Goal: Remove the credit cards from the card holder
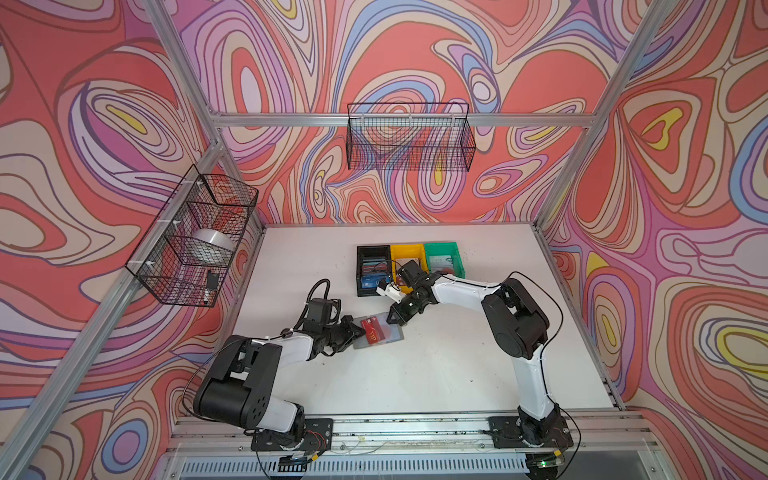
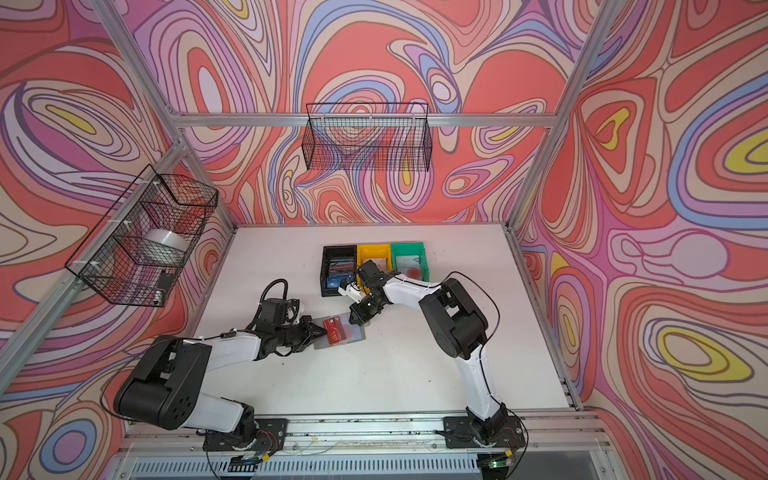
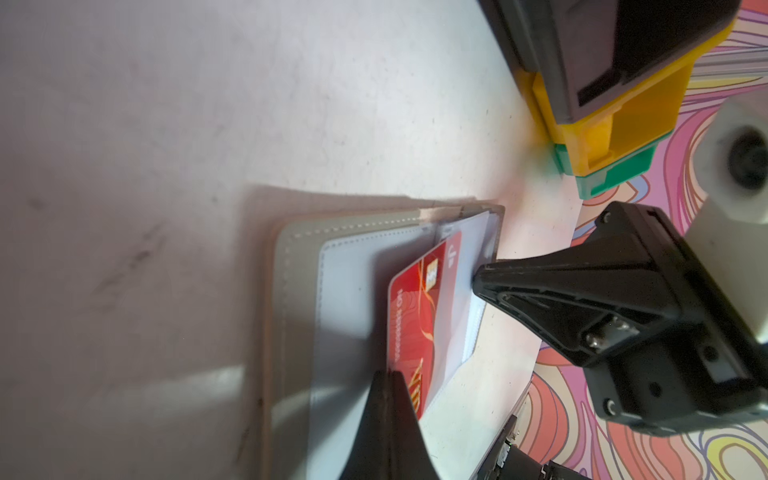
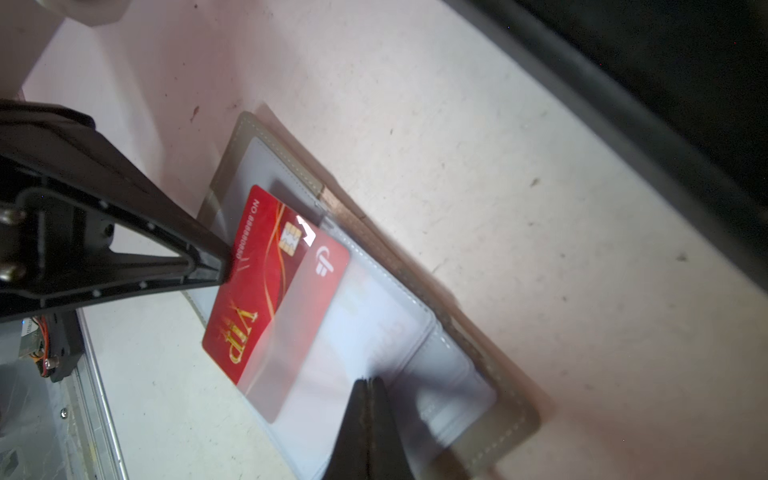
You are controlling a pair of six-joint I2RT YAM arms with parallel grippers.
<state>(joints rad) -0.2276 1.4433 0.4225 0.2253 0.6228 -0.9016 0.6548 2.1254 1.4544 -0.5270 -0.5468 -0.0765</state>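
1. Card holder (image 4: pixel 515 428) lies open on the desk (image 4: pixel 498 145), red card (image 4: pixel 266 282) half out of its clear sleeve (image 4: pixel 374 316).
2. Left gripper (image 4: pixel 222 262) has its jaws clamped on the card's bare edge, apparently to draw it free.
3. Right gripper (image 3: pixel 478 282), jaws together, presses its tip on the sleeve, likely pinning the holder against that pull.

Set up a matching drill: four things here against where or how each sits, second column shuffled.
1. red plastic VIP card
2. grey folding card holder
3. black plastic bin
4. green plastic bin

a. right end of the bin row in both top views
b. lying open on the table
c. half out of a translucent sleeve
d. holds a blue card

Pairs: 1-c, 2-b, 3-d, 4-a
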